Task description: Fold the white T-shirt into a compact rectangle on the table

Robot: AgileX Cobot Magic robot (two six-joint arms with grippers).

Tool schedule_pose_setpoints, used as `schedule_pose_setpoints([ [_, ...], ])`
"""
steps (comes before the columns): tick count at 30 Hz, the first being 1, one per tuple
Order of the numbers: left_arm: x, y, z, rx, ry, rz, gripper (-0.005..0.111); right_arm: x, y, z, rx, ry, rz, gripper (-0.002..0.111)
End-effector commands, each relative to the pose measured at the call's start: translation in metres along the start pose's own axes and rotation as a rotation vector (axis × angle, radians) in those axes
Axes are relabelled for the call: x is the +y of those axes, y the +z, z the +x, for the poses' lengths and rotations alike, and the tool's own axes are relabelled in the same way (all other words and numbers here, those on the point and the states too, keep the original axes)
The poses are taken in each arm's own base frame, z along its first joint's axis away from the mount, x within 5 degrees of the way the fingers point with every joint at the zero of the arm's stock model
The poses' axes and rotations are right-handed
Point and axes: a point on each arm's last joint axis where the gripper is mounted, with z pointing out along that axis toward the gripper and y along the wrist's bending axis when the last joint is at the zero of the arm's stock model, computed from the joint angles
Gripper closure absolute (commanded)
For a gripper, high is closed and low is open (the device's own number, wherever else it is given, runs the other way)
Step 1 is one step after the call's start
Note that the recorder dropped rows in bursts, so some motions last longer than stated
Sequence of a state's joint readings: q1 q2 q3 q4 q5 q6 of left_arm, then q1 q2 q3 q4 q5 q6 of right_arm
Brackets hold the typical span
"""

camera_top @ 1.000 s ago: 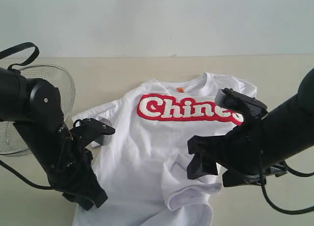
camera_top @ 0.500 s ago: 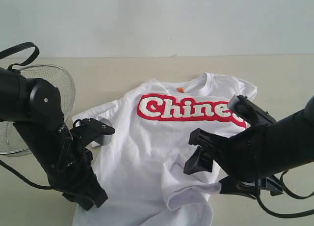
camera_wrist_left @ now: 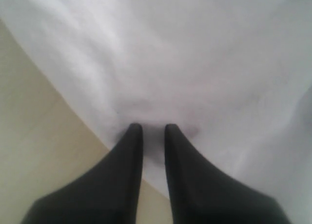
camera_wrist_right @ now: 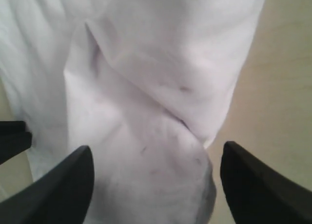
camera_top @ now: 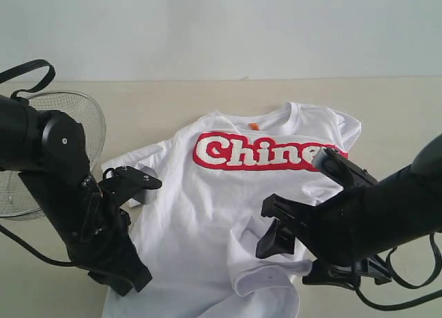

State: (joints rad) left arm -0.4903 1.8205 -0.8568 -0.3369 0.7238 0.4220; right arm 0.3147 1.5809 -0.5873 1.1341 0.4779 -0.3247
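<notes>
Folding looks barely underway: the white T-shirt (camera_top: 228,193) lies mostly flat, left gripper (camera_wrist_left: 152,131) pinching its edge, right gripper (camera_wrist_right: 156,148) splayed over 1 flap.

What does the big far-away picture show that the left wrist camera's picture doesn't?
Only the exterior view shows the white cotton T-shirt whole, with its red-and-white "Chinese" lettering and small orange neck tag, plus the round wire-mesh metal basket and the right hand, spread open.

Only the left wrist view shows the left hand up close: its two black fingers almost together, cloth puckered at their tips.

Both show the shirt's white cloth and the pale beige table.
</notes>
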Motion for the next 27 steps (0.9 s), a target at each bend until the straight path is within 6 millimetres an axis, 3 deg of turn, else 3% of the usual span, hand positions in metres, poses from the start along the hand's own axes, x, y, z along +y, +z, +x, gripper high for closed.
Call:
schedule_pose_setpoints([
  [1,-0.003,-0.004,-0.001,-0.006,0.004,-0.003,0.091,0.001,-0.001,-0.001,-0.01,-0.011,-0.028,0.054],
  [8,-0.003,-0.004,-0.001,-0.006,0.004,-0.003,0.091,0.001,-0.001,-0.002,-0.024,-0.004,-0.025,0.106],
  [9,-0.003,-0.004,-0.001,-0.006,0.004,-0.003,0.091,0.0,-0.001,-0.003,-0.031,-0.006,-0.021,0.108],
  [19,-0.003,-0.004,-0.001,-0.006,0.004,-0.003,0.091,-0.001,-0.002,-0.004,-0.052,-0.05,-0.005,0.108],
  [27,-0.003,-0.004,-0.001,-0.004,0.006,-0.004,0.091,0.007,-0.019,-0.005,-0.122,-0.085,-0.035,0.108],
])
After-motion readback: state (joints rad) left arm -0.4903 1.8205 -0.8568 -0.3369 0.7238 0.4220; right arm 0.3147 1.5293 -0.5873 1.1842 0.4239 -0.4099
